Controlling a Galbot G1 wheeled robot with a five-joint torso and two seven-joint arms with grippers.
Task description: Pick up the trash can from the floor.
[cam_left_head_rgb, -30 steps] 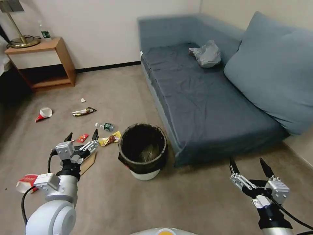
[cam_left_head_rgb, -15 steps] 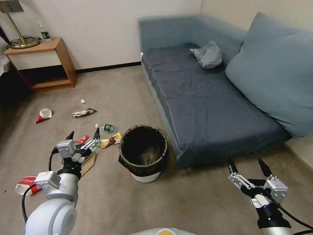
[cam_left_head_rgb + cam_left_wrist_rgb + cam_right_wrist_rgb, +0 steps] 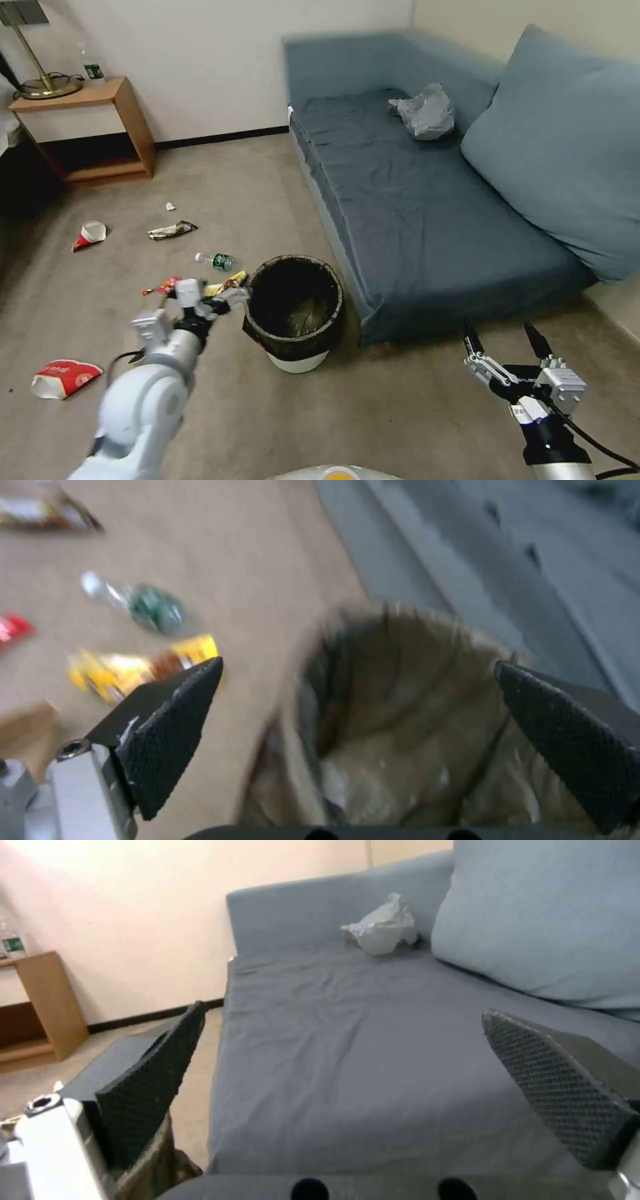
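The trash can [image 3: 294, 313] stands upright on the carpeted floor [image 3: 373, 413], right beside the front corner of the blue sofa [image 3: 427, 220], and the left gripper [image 3: 217, 300] is at its near-left rim, jaws spread wide with the bagged opening between the tips in the left wrist view. The risk, as I read it: the black liner [image 3: 293, 343] is loose over the rim, so a pinch on bag alone could slip or pull the liner off and leave the bin standing; a push from this side could also tip the light can toward the sofa. Room is tight on the sofa side, with the can just beside the frame. The left side is open carpet, though a yellow wrapper [image 3: 223, 287] and a small bottle [image 3: 217, 261] lie near the rim. The right gripper [image 3: 503, 343] hangs well apart, jaws spread, idle above the carpet.
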